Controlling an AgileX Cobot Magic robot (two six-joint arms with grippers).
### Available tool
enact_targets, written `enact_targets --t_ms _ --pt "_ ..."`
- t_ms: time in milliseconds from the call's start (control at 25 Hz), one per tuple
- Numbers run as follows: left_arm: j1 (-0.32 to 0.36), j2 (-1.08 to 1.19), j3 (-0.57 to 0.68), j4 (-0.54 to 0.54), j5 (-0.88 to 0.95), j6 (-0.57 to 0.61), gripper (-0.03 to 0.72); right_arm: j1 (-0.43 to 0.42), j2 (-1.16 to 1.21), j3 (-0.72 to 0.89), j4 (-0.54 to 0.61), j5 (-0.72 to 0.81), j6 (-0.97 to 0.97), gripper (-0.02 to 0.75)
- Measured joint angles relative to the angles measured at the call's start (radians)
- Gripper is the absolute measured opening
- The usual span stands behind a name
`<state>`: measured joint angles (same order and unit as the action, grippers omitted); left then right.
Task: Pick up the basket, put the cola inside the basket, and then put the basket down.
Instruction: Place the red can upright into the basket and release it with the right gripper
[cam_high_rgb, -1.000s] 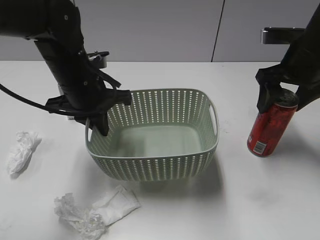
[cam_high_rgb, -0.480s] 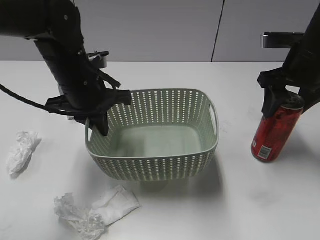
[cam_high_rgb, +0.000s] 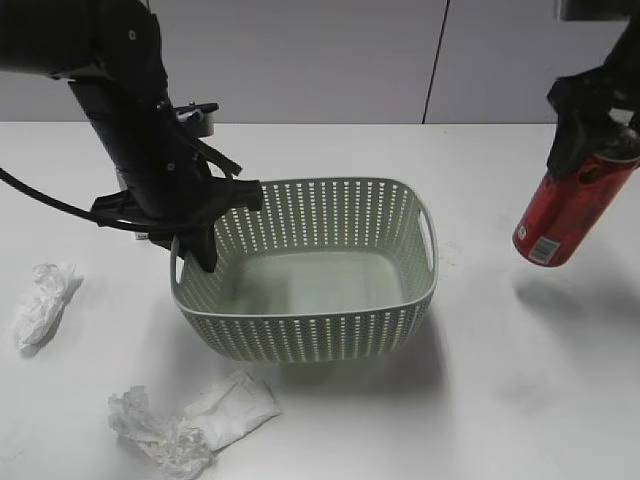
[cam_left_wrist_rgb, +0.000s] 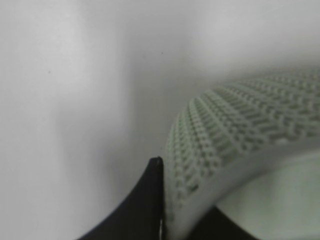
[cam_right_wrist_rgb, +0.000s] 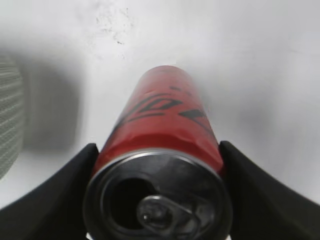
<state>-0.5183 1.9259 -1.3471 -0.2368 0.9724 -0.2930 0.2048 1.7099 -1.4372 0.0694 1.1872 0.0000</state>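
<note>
The pale green basket (cam_high_rgb: 310, 265) is at the table's middle. My left gripper (cam_high_rgb: 198, 240) is shut on the basket's left rim; the left wrist view shows a black finger against the woven wall (cam_left_wrist_rgb: 220, 130). The basket sits flat on the table. My right gripper (cam_high_rgb: 590, 150) is shut on the top of the red cola can (cam_high_rgb: 565, 215) and holds it tilted in the air, right of the basket, its shadow on the table below. In the right wrist view the can (cam_right_wrist_rgb: 160, 125) sits between both fingers, its top opened.
A crumpled white tissue (cam_high_rgb: 42, 305) lies at the left. Another crumpled tissue (cam_high_rgb: 190, 420) lies in front of the basket. The white table (cam_high_rgb: 520, 400) meets a grey wall at the back.
My right gripper has lifted the cola can off the table, up and a little to the right. The left gripper and basket have not moved.
</note>
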Motion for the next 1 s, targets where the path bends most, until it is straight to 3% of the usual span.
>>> enact_targets --t_ms 160,360,640,800,1000 --pt "0.0 0.0 0.0 0.002 0.0 0.0 -0.004 0.054 -0.105 -0.002 -0.001 0.004 0.0 0.51" --pt "0.0 0.0 0.0 0.006 0.0 0.0 -0.004 0.226 -0.204 -0.018 0.003 0.014 0.0 0.51" --pt "0.0 0.0 0.0 0.018 0.001 0.0 -0.004 0.438 -0.207 -0.173 0.007 0.019 0.022 0.51" --pt "0.0 0.0 0.0 0.033 0.0 0.0 -0.004 0.502 -0.144 -0.199 0.011 0.018 0.023 0.51" --pt "0.0 0.0 0.0 0.039 -0.001 0.0 -0.004 0.513 0.004 -0.199 0.003 0.016 0.023 0.51"
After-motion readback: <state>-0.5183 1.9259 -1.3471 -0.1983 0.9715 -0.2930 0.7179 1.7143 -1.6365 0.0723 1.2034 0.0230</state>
